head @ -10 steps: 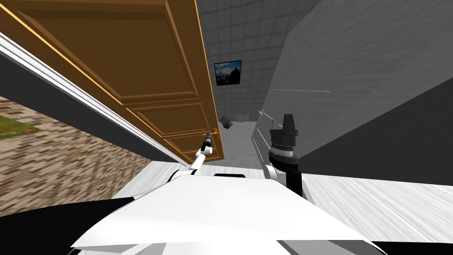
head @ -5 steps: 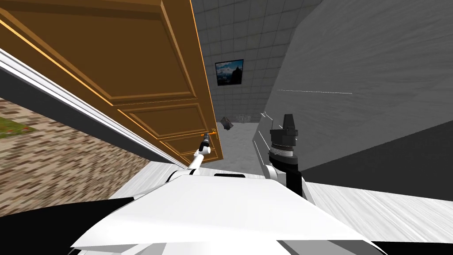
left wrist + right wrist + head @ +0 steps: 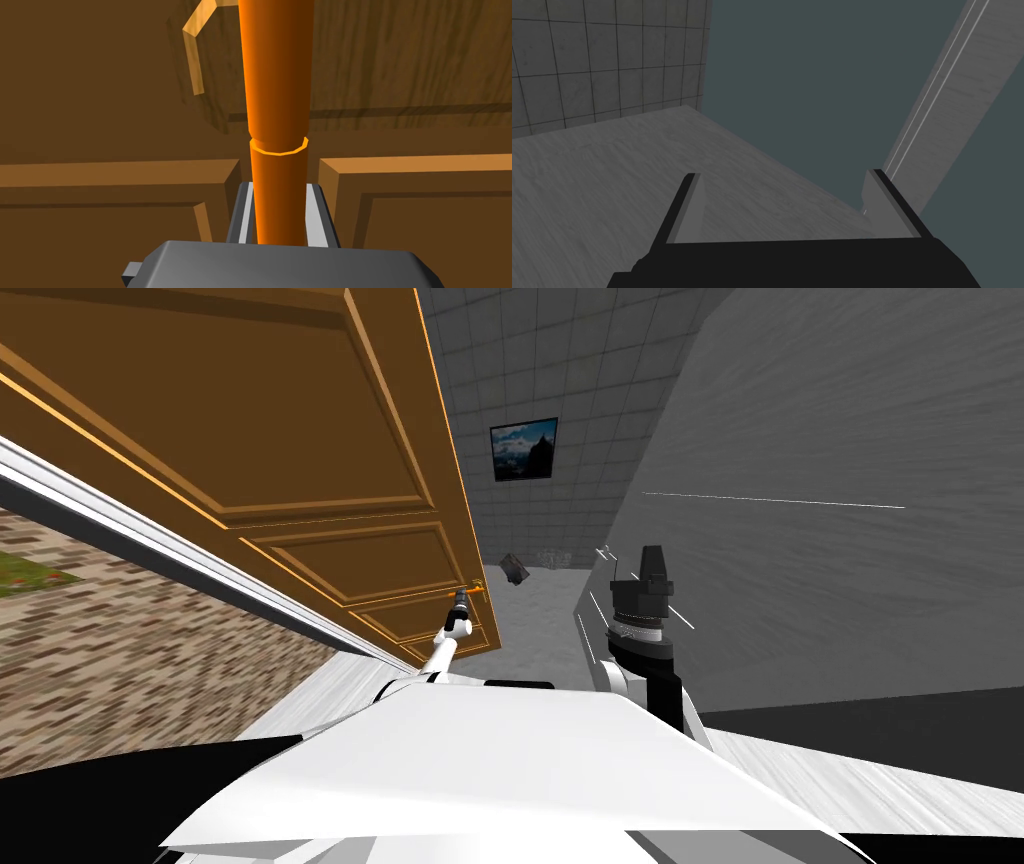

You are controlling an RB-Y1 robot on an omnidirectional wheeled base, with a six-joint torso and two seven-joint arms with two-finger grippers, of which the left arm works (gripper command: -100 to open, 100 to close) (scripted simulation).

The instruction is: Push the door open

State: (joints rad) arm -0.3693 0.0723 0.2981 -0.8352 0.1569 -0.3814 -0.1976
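1. Far to the left of our left gripper point(image 3: 461, 606) lies brick paving point(image 3: 130, 658), cut off at the picture's edge.
2. The brown panelled door point(image 3: 330, 488) stands ajar straight ahead of that gripper, and its top is cut off.
3. The left gripper's fingers point(image 3: 240, 220) press both sides of the orange door handle point(image 3: 277, 100). The handle runs away between them, close in front of the door's face. Its far end is cut off, and it hides part of a tan mounting block point(image 3: 210, 105) behind it.
4. Between our two hands, past the door's free edge, a tiled wall point(image 3: 560, 368) carries a framed picture point(image 3: 523, 450). A small dark object point(image 3: 514, 569) on the floor there is too small to name.
5. Our right gripper point(image 3: 783, 175) is raised to the right of the left one. Its fingers are spread wide and hold nothing, and a grey wall point(image 3: 820, 538) lies just beyond it.
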